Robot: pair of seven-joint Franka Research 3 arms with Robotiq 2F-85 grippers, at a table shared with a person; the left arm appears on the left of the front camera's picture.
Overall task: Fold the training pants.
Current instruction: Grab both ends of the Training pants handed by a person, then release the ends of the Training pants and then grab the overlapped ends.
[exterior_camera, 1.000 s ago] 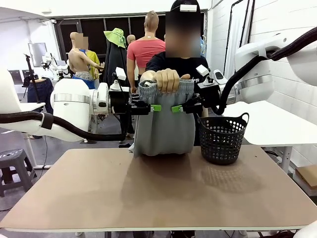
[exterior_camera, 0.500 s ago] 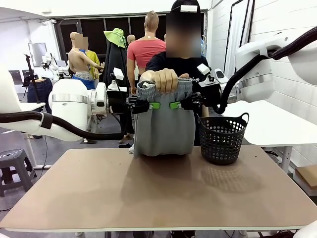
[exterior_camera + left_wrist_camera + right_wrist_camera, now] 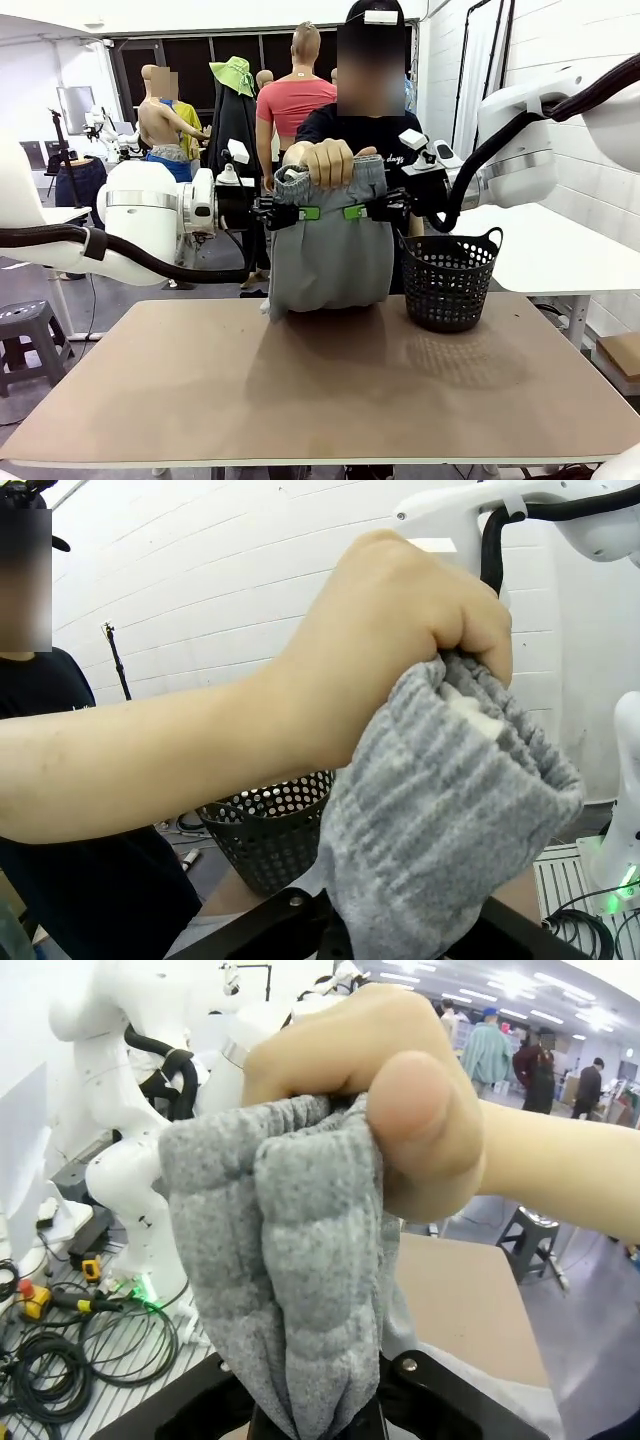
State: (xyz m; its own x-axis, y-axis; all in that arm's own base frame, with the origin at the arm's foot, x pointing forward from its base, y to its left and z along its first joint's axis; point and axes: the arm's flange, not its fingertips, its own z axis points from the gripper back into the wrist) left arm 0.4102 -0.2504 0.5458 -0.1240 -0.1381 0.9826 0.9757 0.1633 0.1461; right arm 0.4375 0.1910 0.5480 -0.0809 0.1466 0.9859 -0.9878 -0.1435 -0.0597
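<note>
Grey soft fabric is hanging over the far edge of the desk point(image 3: 320, 400), where a person standing across from the robot is holding the training pants point(image 3: 330, 262) up by the gathered elastic waistband, bunching it in one fist point(image 3: 330, 160) at about chest height. The pants are drooping straight down from that hand, and their lower end is reaching roughly to the desk's far edge; whether it is touching the surface cannot be told. Both arms are reaching in from the sides just below the waistband. The left gripper point(image 3: 312, 212) is pinching the cloth on the robot's left of the middle, its green pads pressed together on the fabric. The right gripper point(image 3: 352, 211) is doing the same on the other side, with its jaws clamped on a fold of the same garment. The two sets of fingertips are sitting near each other, almost level. From the left wrist, the knitted cloth point(image 3: 440, 830) is spilling out of the person's fist and down between that gripper's black fingers. From the right wrist, a thick bunch of grey fabric point(image 3: 300, 1300) is running under the person's thumb into the closed jaws. A black mesh basket point(image 3: 450, 285) is standing on the desk just beside the pants, on the robot's right.
</note>
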